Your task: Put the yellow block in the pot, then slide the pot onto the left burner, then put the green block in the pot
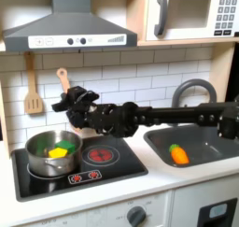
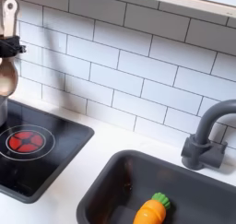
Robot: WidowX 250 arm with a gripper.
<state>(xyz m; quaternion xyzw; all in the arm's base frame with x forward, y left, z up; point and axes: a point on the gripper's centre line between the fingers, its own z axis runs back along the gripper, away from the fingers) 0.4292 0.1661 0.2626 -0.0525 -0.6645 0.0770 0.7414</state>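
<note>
Pot (image 1: 52,152) sits on the burner at the first exterior view's left, shiny steel, low straight walls, rolled rim. Yellow block (image 1: 59,153) is inside it, with something green (image 1: 65,148) just beside the yellow; looks like the green block, but it's too small to be sure. If so, all three steps look done.

Gripper (image 1: 71,105) hangs near the tile wall, arm stretched in from the first exterior view's right. It's a dark mass against the tile, so I cannot tell how far the claw is parted. It holds a wooden spoon up by the tile wall.

Second red-ringed burner (image 1: 101,155) beside the pot is bare, glossy black stovetop (image 1: 121,167) around it. That ring also appears in the second exterior view (image 2: 23,140).

Orange carrot toy (image 1: 177,154) lies in the grey sink (image 1: 207,158), well apart from the stove, not involved. Wooden spatula (image 1: 33,91) hangs on the white tile.
</note>
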